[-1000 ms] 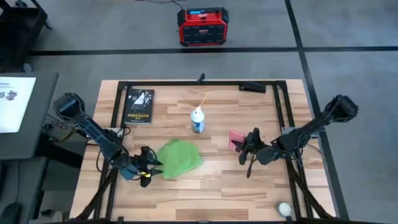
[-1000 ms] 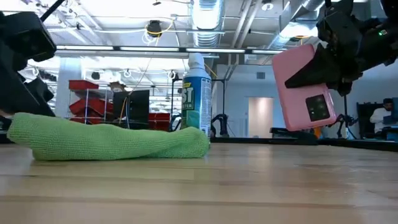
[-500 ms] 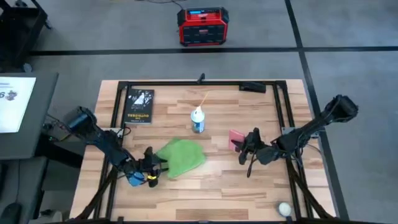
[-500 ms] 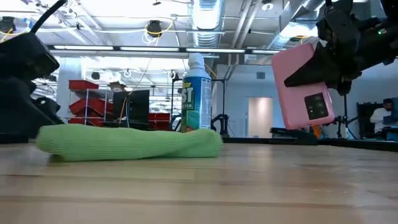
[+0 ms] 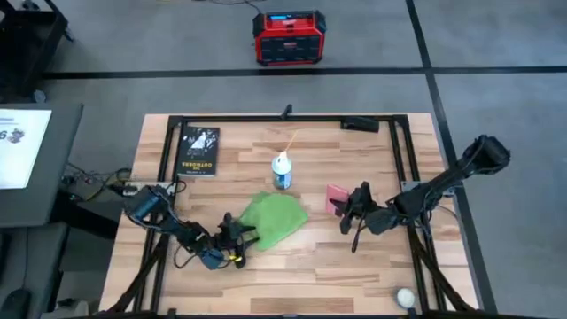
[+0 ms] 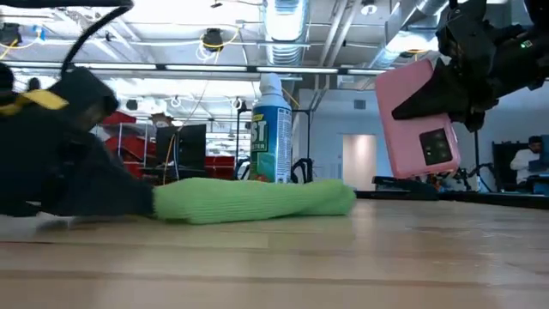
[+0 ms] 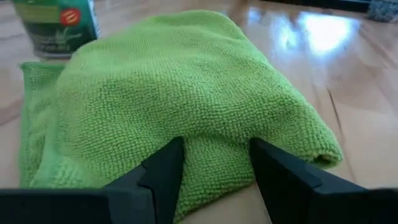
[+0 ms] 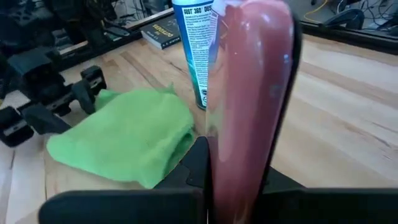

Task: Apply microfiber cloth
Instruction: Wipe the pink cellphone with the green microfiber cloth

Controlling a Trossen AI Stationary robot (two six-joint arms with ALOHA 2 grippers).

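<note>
The lime-green microfiber cloth (image 5: pixel 276 220) lies bunched on the table's middle, just near of a spray can (image 5: pixel 282 171). My left gripper (image 5: pixel 237 241) sits low on the table at the cloth's near-left edge, shut on it; in the low view the cloth (image 6: pixel 257 199) stretches rightward from the dark gripper. My right gripper (image 5: pixel 350 209) hovers to the right of the cloth, shut on a pink phone (image 5: pixel 336 198), which hangs above the table in the low view (image 6: pixel 420 116). My left gripper pinches a thick bunched fold at the cloth's near-left edge (image 7: pixel 214 165) between its two fingers (image 7: pixel 163 177). The fingers lie level, close to the tabletop, coming from the table's left. The cloth rests slack on the table. My right gripper pinches the phone's two flat faces (image 8: pixel 249 149) between its fingers (image 8: pixel 198 163), coming level from the table's right. The phone stands nearly upright, slightly tilted, lifted clear of the table.
A black book (image 5: pixel 198 151) lies at the far left of the table. A small white ball (image 5: pixel 405 298) sits at the near right corner. A red box (image 5: pixel 289 37) stands on the floor beyond the table. Bare wood (image 5: pixel 310 266) lies near of the cloth.
My left gripper has gone toward the table's right edge and a little nearer, staying low. The cloth has slid along the table to the right with it and now lies close to the spray can.
</note>
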